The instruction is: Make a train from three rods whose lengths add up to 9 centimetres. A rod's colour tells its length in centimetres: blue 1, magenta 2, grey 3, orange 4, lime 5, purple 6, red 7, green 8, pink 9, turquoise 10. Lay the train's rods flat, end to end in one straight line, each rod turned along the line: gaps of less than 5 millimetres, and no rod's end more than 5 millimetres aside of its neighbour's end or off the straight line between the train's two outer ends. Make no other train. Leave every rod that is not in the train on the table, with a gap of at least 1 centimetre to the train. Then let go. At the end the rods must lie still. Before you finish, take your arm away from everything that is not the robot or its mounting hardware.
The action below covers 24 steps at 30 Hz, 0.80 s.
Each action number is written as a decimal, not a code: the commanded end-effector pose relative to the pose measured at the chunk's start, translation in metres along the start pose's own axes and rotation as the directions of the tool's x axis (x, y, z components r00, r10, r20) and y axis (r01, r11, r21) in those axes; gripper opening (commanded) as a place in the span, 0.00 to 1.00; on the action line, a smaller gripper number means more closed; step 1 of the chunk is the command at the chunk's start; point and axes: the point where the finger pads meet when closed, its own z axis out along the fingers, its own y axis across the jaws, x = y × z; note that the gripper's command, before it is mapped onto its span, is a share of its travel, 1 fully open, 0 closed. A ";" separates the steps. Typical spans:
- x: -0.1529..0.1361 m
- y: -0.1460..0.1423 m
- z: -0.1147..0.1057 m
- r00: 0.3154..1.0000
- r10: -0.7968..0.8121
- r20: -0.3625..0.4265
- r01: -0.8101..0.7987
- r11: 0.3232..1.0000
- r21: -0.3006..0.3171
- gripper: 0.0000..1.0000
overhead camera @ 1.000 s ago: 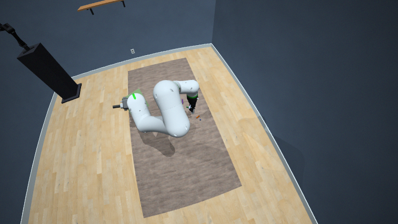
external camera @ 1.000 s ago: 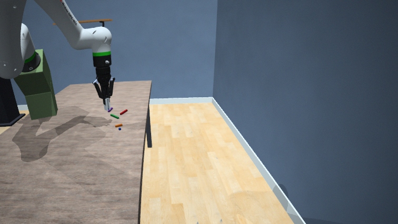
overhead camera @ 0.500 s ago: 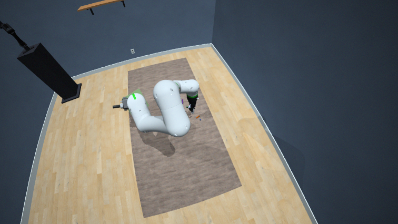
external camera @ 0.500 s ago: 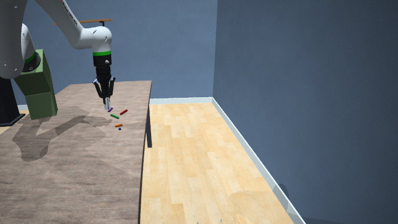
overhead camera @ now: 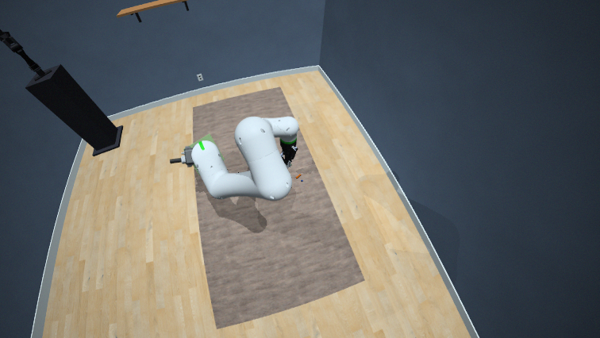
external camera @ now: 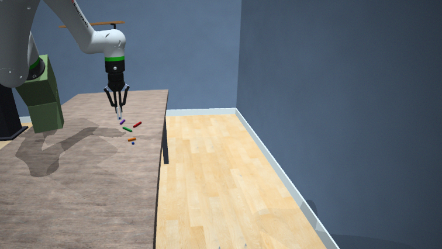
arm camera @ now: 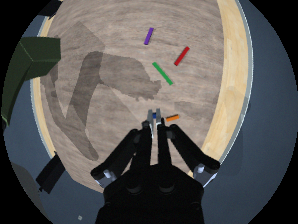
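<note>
Rods on the wood-grain counter [overhead camera: 277, 251] [external camera: 92, 192] [arm camera: 125, 30]

Purple [external camera: 122, 121] [arm camera: 149, 36], red [external camera: 137, 124] [arm camera: 181, 56], green [external camera: 127, 129] [arm camera: 162, 73], orange [external camera: 131, 139] [arm camera: 172, 118] and blue [external camera: 133, 143] lie near its long edge.

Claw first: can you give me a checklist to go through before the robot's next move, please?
1. Claw shut on a small blue rod: ok.
2. Second blue rod on the table: ok.
3. Red rod lying flat: ok.
4. Red and both blue rods in one line, end to end: not ok, they're apart.
5. Held rod turned the right way for the train: cannot tell, it's too small.
</note>
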 end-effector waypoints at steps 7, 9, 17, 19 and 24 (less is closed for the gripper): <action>0.022 0.001 0.000 0.931 0.364 0.010 -0.364 0.931 -0.017 0.03; 0.027 0.001 0.000 0.904 0.427 0.009 -0.426 0.904 -0.018 0.03; 0.042 0.001 0.000 0.773 0.635 0.005 -0.635 0.773 -0.020 0.03; 0.046 0.001 0.000 0.727 0.687 0.004 -0.686 0.727 -0.020 0.03; 0.056 0.001 0.000 0.600 0.800 0.001 -0.800 0.600 -0.022 0.03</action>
